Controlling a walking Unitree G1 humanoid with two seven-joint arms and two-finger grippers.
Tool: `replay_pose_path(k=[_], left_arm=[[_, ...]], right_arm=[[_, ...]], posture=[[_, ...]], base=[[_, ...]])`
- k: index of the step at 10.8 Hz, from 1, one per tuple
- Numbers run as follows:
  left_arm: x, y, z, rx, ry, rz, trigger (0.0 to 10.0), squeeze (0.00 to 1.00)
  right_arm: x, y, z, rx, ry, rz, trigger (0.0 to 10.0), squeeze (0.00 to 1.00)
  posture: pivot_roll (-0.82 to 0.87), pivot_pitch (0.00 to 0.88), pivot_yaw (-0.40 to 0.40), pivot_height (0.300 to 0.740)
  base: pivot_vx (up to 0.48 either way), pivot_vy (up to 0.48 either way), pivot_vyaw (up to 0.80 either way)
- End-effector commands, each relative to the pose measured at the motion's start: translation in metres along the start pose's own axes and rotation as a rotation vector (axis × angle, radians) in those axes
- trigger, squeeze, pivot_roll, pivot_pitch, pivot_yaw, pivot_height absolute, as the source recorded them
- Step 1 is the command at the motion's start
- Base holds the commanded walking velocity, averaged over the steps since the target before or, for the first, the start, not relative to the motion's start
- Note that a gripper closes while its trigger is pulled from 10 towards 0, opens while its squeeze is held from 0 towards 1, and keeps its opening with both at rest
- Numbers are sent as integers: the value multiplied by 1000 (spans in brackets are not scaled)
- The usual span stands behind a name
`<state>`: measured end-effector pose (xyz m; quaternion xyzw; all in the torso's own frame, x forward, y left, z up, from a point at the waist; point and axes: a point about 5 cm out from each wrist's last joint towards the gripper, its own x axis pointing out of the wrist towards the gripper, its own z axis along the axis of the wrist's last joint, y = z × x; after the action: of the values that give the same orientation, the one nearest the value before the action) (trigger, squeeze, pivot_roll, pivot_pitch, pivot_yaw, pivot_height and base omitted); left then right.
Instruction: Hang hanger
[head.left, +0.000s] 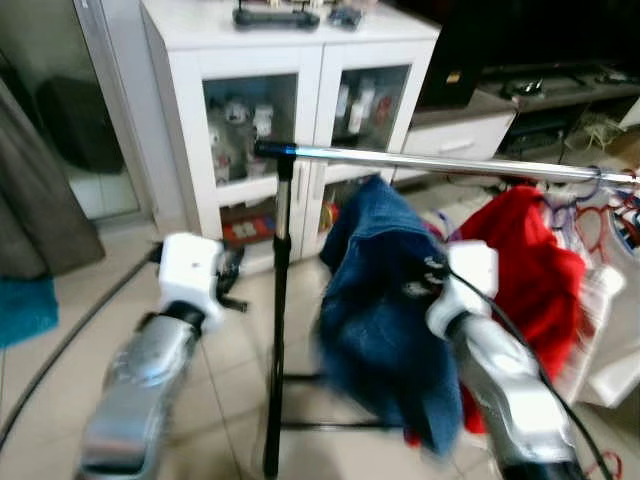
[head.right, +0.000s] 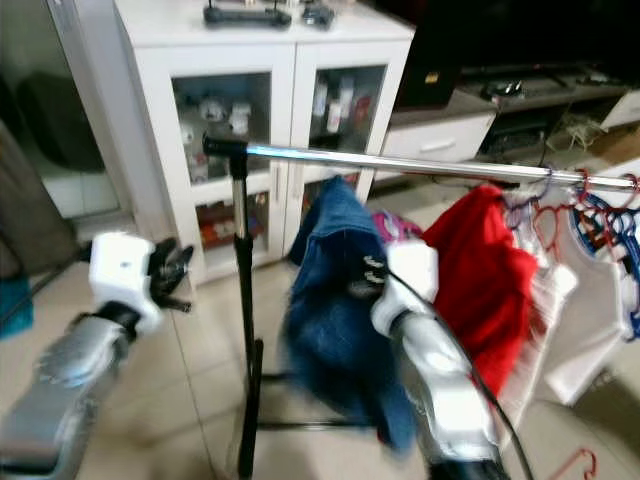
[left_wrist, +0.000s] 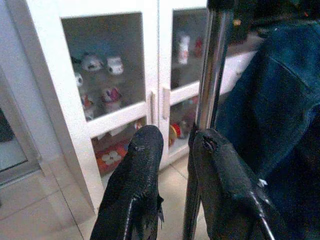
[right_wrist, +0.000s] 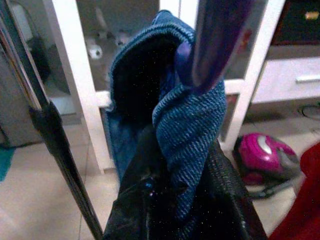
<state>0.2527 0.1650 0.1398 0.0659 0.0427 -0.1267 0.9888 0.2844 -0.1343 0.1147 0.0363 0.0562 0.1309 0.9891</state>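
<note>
The left gripper (left_wrist: 172, 150) is held up empty, fingers narrowly parted, just beside the rack pole (head.left: 278, 300). Right of it, the right gripper (right_wrist: 180, 165) pinches denim (head.left: 385, 300) on a purple hanger (right_wrist: 212, 45) (plain from the wrist) below the rail (head.left: 450, 162), beside a red garment (head.left: 525, 260).

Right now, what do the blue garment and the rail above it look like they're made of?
Blue garment: likely denim, matte, with a visible diagonal twill weave; the right end effector is shut on it. Rail: seemingly polished metal, a chrome-like tube with bright reflections, on a dark upright pole.
</note>
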Motion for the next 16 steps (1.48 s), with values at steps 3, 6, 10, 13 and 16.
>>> replay_pose_path(k=[3, 6, 10, 13, 16], left_arm=[[-6, -19, 11, 71, -32, -193, 10000, 0], [-8, -31, 17, 109, -34, -302, 10000, 0], [-11, -43, 14, 143, -10, -400, 10000, 0], [-13, -47, 12, 157, 16, -441, 10000, 0], [-13, -48, 12, 162, 29, -461, 10000, 0]], right_arm=[[10, -15, 14, -21, -57, -106, 10000, 0], [24, -11, 35, -32, -134, -87, 10000, 0], [49, -3, 47, -82, -100, -36, 10000, 0], [72, 7, 44, -117, 12, -25, 10000, 0], [91, -2, 48, -67, 50, -125, 10000, 0]], posture=[[146, 18, -101, 740], [149, 15, -108, 740], [150, 0, -115, 740], [157, 0, -119, 740], [163, 0, -116, 740]], base=[[0, 0, 0], [0, 0, 0], [0, 0, 0], [0, 0, 0], [0, 0, 0]])
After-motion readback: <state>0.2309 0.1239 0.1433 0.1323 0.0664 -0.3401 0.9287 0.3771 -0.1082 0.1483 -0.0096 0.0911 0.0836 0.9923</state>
